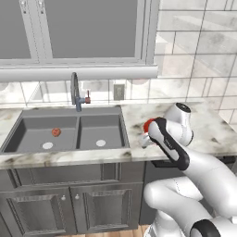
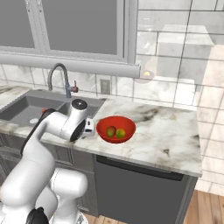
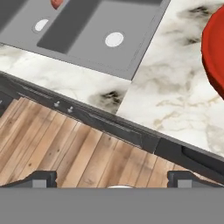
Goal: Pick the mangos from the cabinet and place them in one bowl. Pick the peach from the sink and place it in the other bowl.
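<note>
No lettering can be read on anything here. The gripper [image 3: 112, 177] stands spread wide and bare, touching nothing, above the counter's front edge. Both mangos [image 2: 116, 131] lie in the red bowl [image 2: 105, 130]; the peach [image 1: 56, 132] sits in the sink [image 1: 28, 125], left basin.

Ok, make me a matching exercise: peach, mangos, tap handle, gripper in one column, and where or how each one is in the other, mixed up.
Things:
1. peach
2. mangos
3. tap handle
4. gripper

Places or states:
A. in the red bowl
B. open, holding nothing
C. in the sink's left basin
D. red, beside the spout

Pairs: 1-C, 2-A, 3-D, 4-B
</note>
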